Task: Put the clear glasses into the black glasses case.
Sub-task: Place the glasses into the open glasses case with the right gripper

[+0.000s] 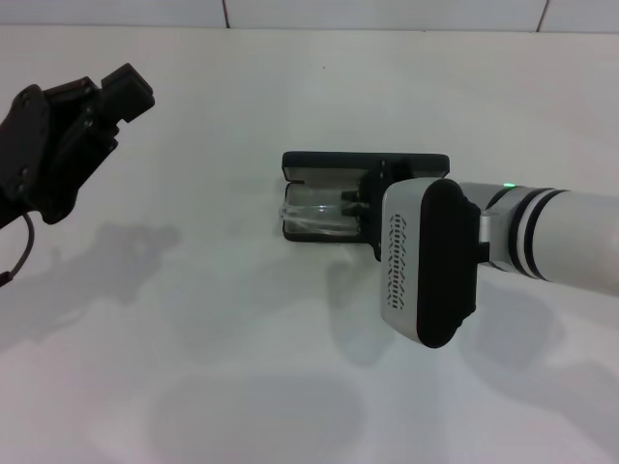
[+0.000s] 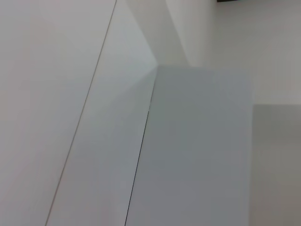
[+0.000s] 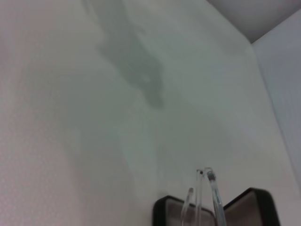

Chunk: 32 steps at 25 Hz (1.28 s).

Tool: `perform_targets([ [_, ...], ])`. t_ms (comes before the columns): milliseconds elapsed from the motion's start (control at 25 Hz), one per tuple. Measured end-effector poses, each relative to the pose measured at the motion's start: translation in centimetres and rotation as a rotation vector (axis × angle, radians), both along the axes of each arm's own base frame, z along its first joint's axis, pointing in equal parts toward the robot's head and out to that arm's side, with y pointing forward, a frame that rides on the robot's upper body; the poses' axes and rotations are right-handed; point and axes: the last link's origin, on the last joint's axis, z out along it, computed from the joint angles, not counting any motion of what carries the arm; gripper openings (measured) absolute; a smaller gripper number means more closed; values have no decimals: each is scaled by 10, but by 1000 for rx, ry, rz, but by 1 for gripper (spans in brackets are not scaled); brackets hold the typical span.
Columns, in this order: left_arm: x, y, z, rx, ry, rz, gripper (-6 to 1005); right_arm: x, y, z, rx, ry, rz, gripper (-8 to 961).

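We note the black glasses case lying open near the middle of the white surface, its lid folded back toward the far side and its grey lining showing. Corners are rounded. Its right end is hidden in the head view. The clear glasses are held by the right gripper over the case's near half, fully transparent and hard to trace. In the right wrist view we see their clear arms rising above the open case.
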Motion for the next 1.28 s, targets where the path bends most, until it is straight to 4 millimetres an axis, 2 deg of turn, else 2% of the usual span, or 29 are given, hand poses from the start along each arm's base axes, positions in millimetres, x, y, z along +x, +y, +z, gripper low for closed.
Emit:
perform_targets([
  [400,1,-1,-1,-2,-4,-2,51,9,9,5,92,-80,-34,109],
  [1280,0,-1,-1,1,-6,1,51,11,11,-7,80,-88,15,121],
])
